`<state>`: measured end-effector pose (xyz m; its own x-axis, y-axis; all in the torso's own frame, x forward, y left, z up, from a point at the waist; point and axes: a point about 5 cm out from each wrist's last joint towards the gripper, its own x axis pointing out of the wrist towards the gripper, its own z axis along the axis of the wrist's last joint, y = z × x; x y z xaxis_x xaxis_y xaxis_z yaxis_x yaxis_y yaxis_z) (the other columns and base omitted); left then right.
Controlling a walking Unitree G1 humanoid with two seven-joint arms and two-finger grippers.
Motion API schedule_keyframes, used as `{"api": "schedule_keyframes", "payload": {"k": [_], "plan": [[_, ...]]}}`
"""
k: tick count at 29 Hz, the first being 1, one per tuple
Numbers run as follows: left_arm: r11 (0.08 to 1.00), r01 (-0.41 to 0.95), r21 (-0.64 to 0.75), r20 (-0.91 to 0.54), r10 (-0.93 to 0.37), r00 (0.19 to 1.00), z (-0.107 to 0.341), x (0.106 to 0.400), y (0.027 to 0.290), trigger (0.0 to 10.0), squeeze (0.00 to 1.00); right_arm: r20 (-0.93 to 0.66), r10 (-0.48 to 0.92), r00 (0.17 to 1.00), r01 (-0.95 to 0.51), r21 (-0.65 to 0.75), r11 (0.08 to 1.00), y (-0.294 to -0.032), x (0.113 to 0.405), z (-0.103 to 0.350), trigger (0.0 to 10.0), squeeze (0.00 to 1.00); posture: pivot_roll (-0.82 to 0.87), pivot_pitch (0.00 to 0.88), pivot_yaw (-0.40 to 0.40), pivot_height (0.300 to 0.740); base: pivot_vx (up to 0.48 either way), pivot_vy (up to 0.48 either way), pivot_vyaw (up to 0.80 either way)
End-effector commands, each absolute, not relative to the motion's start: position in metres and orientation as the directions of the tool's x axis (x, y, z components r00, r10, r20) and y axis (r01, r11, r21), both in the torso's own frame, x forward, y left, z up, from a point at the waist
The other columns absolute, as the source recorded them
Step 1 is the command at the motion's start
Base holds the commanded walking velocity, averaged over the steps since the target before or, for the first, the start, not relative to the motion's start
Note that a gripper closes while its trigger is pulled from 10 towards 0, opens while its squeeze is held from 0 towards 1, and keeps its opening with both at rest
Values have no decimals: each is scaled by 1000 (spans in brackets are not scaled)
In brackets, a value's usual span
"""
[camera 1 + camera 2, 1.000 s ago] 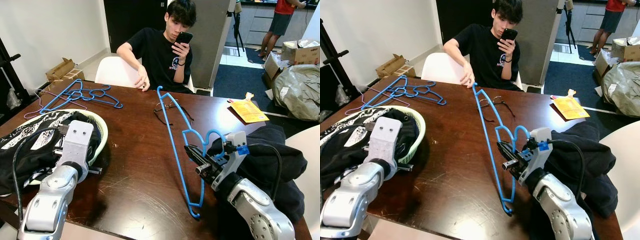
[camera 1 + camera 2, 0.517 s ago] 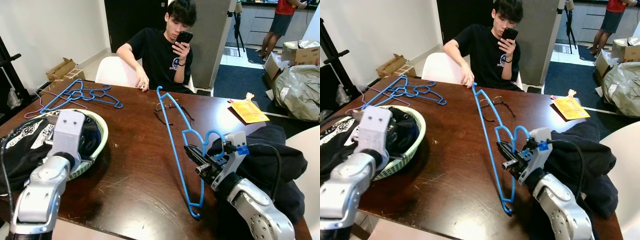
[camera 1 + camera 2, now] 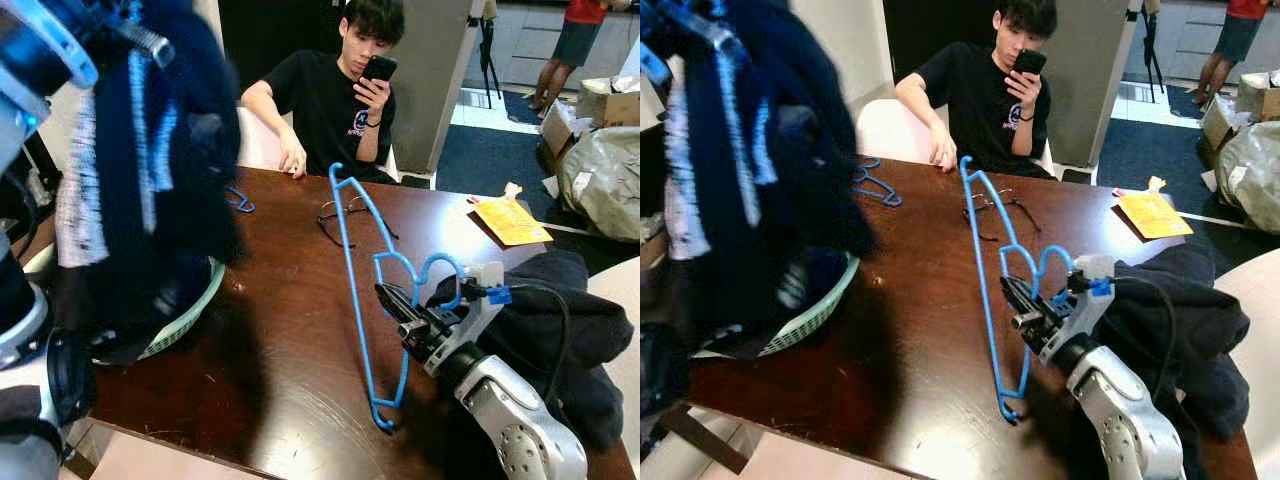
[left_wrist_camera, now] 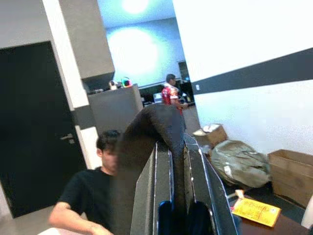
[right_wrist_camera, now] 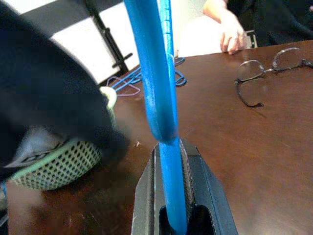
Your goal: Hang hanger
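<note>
hanger clamped in right gripper over table.

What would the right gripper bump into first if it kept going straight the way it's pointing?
The right gripper, shut on the blue hanger, points across the table toward its far edge, by the spare hangers. Probably nothing comes before that, though depth is uncertain.

left gripper risen from basket, lifting dark garment
</note>
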<state>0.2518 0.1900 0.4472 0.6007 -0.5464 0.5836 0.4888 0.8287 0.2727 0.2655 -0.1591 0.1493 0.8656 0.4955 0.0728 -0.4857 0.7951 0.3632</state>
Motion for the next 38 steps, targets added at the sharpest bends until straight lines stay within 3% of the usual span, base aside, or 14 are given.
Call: {"api": "schedule_keyframes", "payload": {"k": [1, 6, 9, 13, 15, 17, 19, 25, 28, 30, 38], "plan": [[824, 480, 301, 633, -549, 546, 468, 240, 196, 0, 0, 64, 472, 880, -452, 421, 786, -163, 268, 145, 10000, 0, 66, 0, 21, 740, 0, 0, 0], [795, 523, 308, 656, -576, 488, 484, 232, 197, 0, 0, 92, 436, 895, -427, 458, 779, -167, 271, 147, 10000, 0, 71, 0, 24, 740, 0, 0, 0], [722, 600, 345, 599, -661, 452, 481, 229, 188, 0, 0, 105, 409, 907, -406, 480, 777, -170, 274, 149, 10000, 0, 74, 0, 28, 740, 0, 0, 0], [619, 682, 390, 478, -769, 425, 457, 231, 171, 0, 0, 103, 400, 911, -397, 486, 779, -171, 275, 149, 10000, 0, 70, 0, 29, 740, 0, 0, 0], [535, 739, 410, 322, -843, 432, 418, 237, 157, 0, 0, 92, 399, 912, -392, 483, 783, -171, 275, 148, 10000, 0, 67, 0, 28, 740, 0, 0, 0], [535, 739, 410, 322, -843, 432, 418, 237, 157, 0, 0, 92, 399, 912, -392, 483, 783, -171, 275, 148, 10000, 0, 67, 0, 28, 740, 0, 0, 0], [492, 763, 419, 209, -870, 447, 389, 243, 148, 0, 0, 83, 396, 915, -384, 484, 786, -171, 276, 146, 10000, 0, 66, 0, 27, 740, 0, 0, 0], [517, 726, 453, 219, -854, 471, 387, 246, 148, 0, 0, 79, 392, 916, -379, 488, 786, -172, 277, 146, 10000, 0, 67, 0, 25, 740, 0, 0, 0], [659, 621, 425, 405, -752, 520, 426, 253, 164, 0, 0, 66, 392, 918, -370, 500, 783, -172, 279, 144, 10000, 0, 72, 0, 33, 740, 0, 0, -267], [673, 609, 419, 424, -738, 525, 431, 254, 166, 0, 0, 65, 393, 917, -370, 503, 781, -172, 279, 144, 10000, 0, 72, 0, 33, 740, 0, 0, -800], [567, 673, 474, 356, -823, 443, 408, 249, 143, 0, 0, 126, 379, 917, -382, 552, 741, -176, 277, 150, 10000, 0, 59, 0, 34, 740, 0, 0, -800]]}}
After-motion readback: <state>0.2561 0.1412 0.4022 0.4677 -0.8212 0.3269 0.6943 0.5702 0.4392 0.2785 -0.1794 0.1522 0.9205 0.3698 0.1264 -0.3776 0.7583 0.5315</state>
